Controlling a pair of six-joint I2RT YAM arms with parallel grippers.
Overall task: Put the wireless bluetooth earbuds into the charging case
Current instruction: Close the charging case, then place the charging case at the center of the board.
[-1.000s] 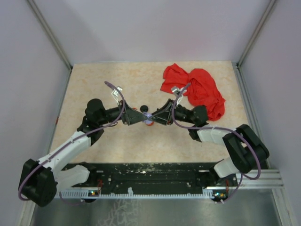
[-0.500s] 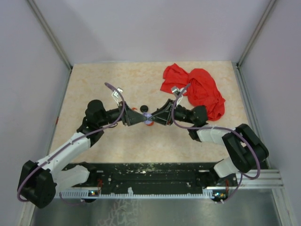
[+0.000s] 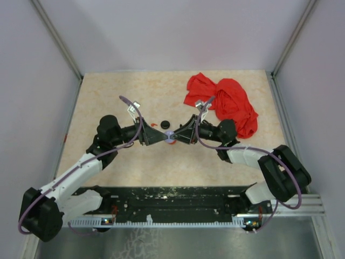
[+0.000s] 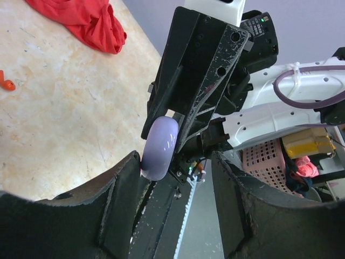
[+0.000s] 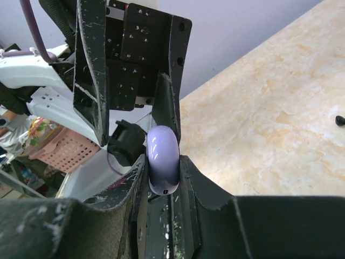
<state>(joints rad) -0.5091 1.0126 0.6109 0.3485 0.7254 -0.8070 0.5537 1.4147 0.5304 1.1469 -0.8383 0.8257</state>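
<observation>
A lavender disc (image 3: 168,134) hangs above the table between my two grippers. My right gripper (image 3: 176,135) is shut on it; in the right wrist view (image 5: 163,168) the disc (image 5: 163,151) stands on edge between the pads. My left gripper (image 3: 161,135) is open (image 4: 175,162), and its left finger (image 4: 126,172) touches the disc (image 4: 160,144). The small black round charging case (image 3: 163,123) lies on the table just beyond the grippers, and another small black piece shows at the right edge of the right wrist view (image 5: 339,120). A tiny orange piece (image 4: 6,84) lies on the table; I cannot tell whether it is an earbud.
A crumpled red cloth (image 3: 223,102) lies at the back right of the beige table (image 3: 113,91), and shows in the left wrist view (image 4: 81,19). Grey walls stand on three sides. The black base rail (image 3: 172,199) runs along the near edge.
Both grippers stay together at the lavender disc and have hardly moved. The small red-orange spot below them is less visible now.
</observation>
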